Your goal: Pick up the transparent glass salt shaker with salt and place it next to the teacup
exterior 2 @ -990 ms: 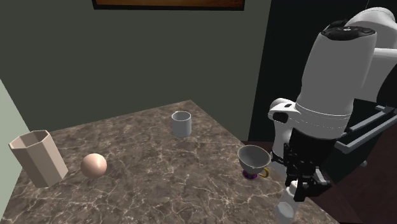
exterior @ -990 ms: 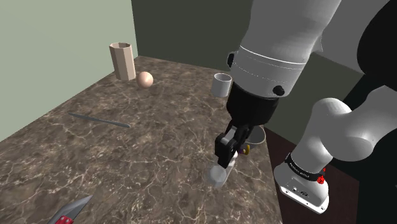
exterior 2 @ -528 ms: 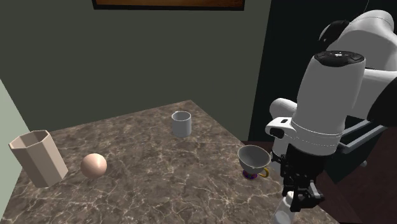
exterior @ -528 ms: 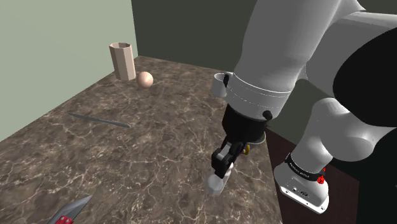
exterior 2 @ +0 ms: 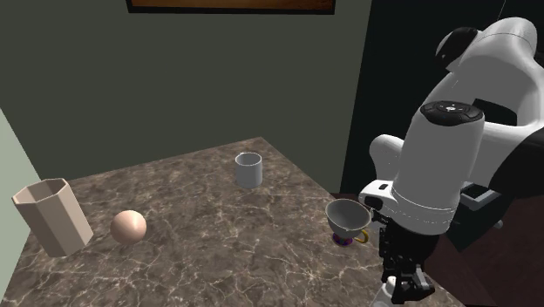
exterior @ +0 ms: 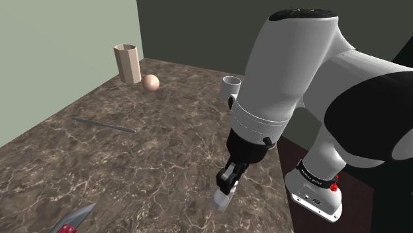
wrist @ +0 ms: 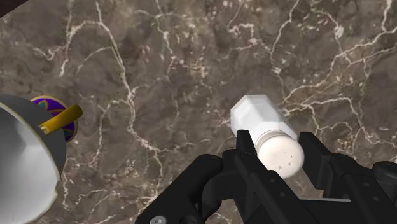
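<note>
The salt shaker (wrist: 259, 121) is a white faceted jar with a speckled cap. My gripper (wrist: 280, 153) is shut on its cap end, one black finger on each side. In the shoulder view the shaker (exterior: 221, 198) hangs below the gripper (exterior: 225, 187), very low over the marble top near its right edge. I cannot tell whether it touches the surface. The teacup (exterior 2: 346, 214), white inside with a yellow handle on a purple base, stands close behind the shaker (exterior 2: 383, 298) and gripper (exterior 2: 406, 288). From the wrist the teacup (wrist: 25, 167) is a short way to one side.
A grey mug (exterior: 230, 87) stands at the back of the marble table (exterior: 145, 152). A beige octagonal container (exterior: 126, 63) and a peach ball (exterior: 151, 82) are at the far corner. A thin grey rod (exterior: 102, 124) and a red-handled blade (exterior: 74, 219) lie toward the shoulder view's left.
The arm has lowered over the last second, carrying the shaker down toward the table and slightly toward its near edge. Nothing else on the table has moved.
</note>
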### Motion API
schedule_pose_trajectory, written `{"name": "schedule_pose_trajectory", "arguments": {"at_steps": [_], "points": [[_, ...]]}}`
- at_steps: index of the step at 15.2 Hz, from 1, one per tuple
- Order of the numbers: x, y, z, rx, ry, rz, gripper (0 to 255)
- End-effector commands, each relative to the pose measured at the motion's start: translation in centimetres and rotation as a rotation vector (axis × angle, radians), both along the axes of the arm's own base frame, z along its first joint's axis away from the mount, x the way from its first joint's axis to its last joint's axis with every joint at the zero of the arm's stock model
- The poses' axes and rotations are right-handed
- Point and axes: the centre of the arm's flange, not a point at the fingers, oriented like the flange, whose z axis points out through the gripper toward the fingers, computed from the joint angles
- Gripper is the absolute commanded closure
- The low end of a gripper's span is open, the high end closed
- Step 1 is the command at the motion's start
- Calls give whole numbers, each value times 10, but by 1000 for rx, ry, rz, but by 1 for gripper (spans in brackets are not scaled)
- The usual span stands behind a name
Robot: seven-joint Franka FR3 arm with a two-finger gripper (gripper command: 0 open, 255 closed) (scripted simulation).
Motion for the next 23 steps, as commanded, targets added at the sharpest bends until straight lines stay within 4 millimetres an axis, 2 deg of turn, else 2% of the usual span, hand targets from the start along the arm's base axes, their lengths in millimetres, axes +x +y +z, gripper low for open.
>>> {"name": "schedule_pose_trajectory", "arguments": {"at_steps": [1,9,10,15,19,23], "points": [[-1,0,-12,0,-1,0,255],[-1,0,-12,0,-1,0,255],[-1,0,-12,0,-1,0,0],[-1,0,-12,0,-1,0,0],[-1,-3,38,1,-1,0,0],[-1,-3,38,0,-1,0,0]]}}
